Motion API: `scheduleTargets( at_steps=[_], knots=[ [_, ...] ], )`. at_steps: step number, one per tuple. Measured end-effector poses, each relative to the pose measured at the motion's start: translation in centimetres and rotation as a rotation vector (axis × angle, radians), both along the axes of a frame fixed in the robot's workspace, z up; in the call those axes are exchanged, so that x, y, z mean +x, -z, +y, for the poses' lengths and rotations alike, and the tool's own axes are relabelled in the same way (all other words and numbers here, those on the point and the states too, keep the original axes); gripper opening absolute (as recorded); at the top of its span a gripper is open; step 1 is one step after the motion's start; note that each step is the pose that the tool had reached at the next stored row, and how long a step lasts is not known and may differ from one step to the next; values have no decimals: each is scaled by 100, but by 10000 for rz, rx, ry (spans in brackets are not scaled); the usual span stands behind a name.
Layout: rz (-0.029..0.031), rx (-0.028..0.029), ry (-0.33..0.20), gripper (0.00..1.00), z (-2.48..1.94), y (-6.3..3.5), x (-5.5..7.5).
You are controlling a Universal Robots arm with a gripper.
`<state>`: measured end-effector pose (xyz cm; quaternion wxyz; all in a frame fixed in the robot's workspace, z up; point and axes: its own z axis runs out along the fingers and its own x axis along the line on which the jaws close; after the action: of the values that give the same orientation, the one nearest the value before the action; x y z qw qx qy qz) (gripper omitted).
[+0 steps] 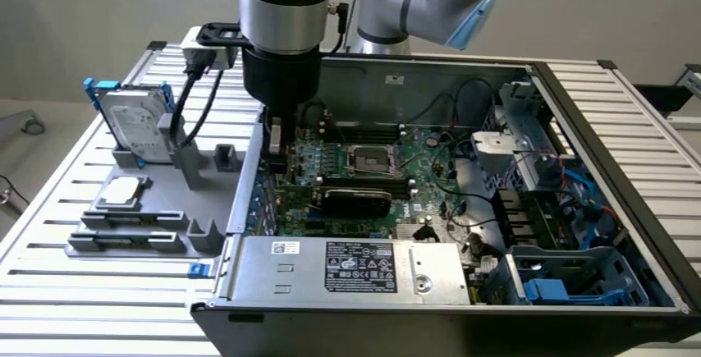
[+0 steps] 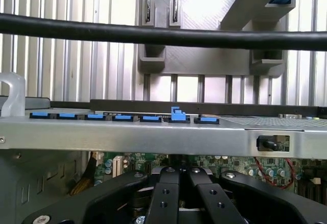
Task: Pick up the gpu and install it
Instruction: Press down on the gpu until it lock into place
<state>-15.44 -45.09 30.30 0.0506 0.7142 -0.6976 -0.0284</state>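
Note:
The gpu point(image 1: 353, 201), black cover showing, sits low over the green motherboard point(image 1: 422, 148) in the open computer case point(image 1: 613, 135). My gripper point(image 1: 276, 148) reaches down inside the case by the wall on the exterior view's left, just beside the end of the gpu. In the wrist view the black fingers point(image 2: 166, 193) are pressed together, so the gripper point(image 2: 180, 185) is shut. I cannot tell whether they touch the card. Ahead of them runs the case's metal wall point(image 2: 153, 137) with a row of blue slot clips point(image 2: 176, 115), one of them raised.
A silver hard drive in a blue frame point(image 1: 137, 127) stands in a grey holder point(image 1: 143, 226) on the slatted table, at the exterior view's left. The power supply point(image 1: 350, 267) fills the case's near side. A black cable point(image 2: 153, 32) crosses in front of the wrist camera.

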Motion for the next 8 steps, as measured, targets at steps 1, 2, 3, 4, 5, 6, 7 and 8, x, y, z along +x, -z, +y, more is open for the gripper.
scheduleTargets(
  at_steps=[1,2,3,4,5,6,7,8],
  knots=[
    [5,-4,2,11,5,-1,0],
    [11,-7,4,11,8,-2,-1],
    [16,-11,6,11,11,-2,-1],
    [21,-13,11,11,14,-2,-3],
    [25,-15,14,11,16,-2,-5],
    [30,-17,17,11,17,-2,-6],
    [35,-19,20,11,18,-2,-7],
    [41,-23,23,11,19,-2,-9]
  ],
)
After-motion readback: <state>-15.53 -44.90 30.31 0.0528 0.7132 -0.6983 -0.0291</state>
